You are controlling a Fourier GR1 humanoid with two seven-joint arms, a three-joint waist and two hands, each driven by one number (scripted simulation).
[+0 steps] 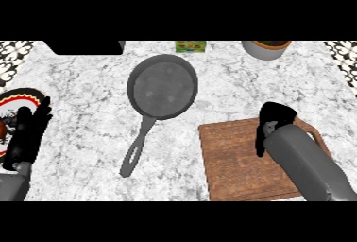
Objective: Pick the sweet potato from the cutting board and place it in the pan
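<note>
Surface (83,132) is white-grey marble. Grey pan (162,87) sits mid-surface, nothing in it, handle running toward the near-left. Wooden cutting board (237,160) lies near-right, well apart from the pan's bowl, partly covered by the right forearm. Patterned plate (14,101) at the left edge, cut off by the frame. Along the far edge: dark box (83,46) at left, small green packet (190,46) in the middle, grey pot (266,49) at right.
</note>
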